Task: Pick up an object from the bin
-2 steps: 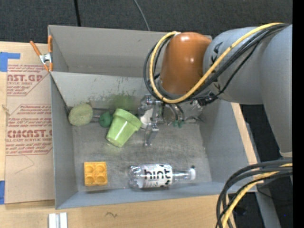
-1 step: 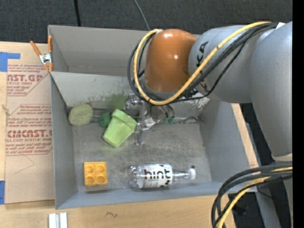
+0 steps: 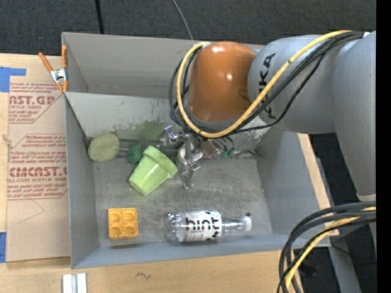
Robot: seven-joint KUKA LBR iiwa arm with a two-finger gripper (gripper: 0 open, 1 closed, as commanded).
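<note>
Claw: the claw (image 3: 186,163) hangs under the arm's orange cover, low over the middle of the grey metal bin (image 3: 82,194); whether it is spread or pressed together I cannot tell.
Nearest thing: a light green plastic cup (image 3: 151,171) lying on its side left of centre, its upper right edge just beside the claw. Nothing is seen pinched.
How it should handle: probably light and fairly stiff, with a thin wall that may flex and a smooth skin that may slip. Lying down, it is likely to roll if nudged.
Where to take hold: across the rim, one side inside the mouth and one outside, or across the narrower base end.
Neighbours: a small dark green object (image 3: 134,154) touches the cup's upper left, so the right side looks freer.
Elsewhere: a pale green round sponge-like ball (image 3: 103,146) at far left; a yellow studded toy brick (image 3: 123,223) and a clear plastic bottle (image 3: 208,226) lying along the near wall, well apart from the claw.
</note>
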